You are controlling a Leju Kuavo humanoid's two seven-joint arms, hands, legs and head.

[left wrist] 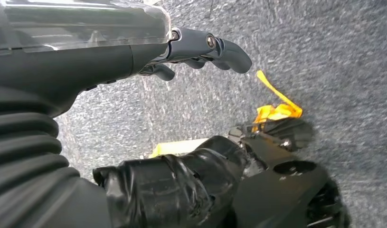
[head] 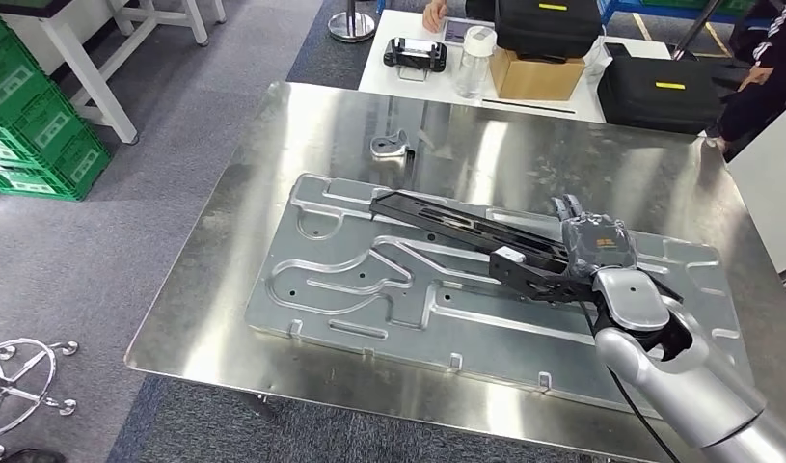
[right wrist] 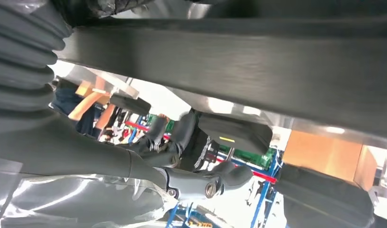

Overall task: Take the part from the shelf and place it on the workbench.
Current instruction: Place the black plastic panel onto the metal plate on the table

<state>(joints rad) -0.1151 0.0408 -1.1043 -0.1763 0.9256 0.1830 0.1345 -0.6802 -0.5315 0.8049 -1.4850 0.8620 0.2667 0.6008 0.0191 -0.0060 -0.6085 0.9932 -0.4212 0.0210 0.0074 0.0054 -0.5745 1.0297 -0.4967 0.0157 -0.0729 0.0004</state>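
Note:
The part is a long black bracket lying slantwise across a stamped metal panel on the shiny steel workbench. My right hand sits over the part's right end, fingers stretched straight past it. In the right wrist view the part runs as a broad dark band, and the thumb is apart from it, with background showing in the gap. My left hand hangs over grey carpet with nothing in it, fingers loosely apart.
A small metal piece lies on the bench behind the panel. A white table beyond holds a controller, a jar, a cardboard box and black cases. A person stands at the far right. Green crates are stacked at the left.

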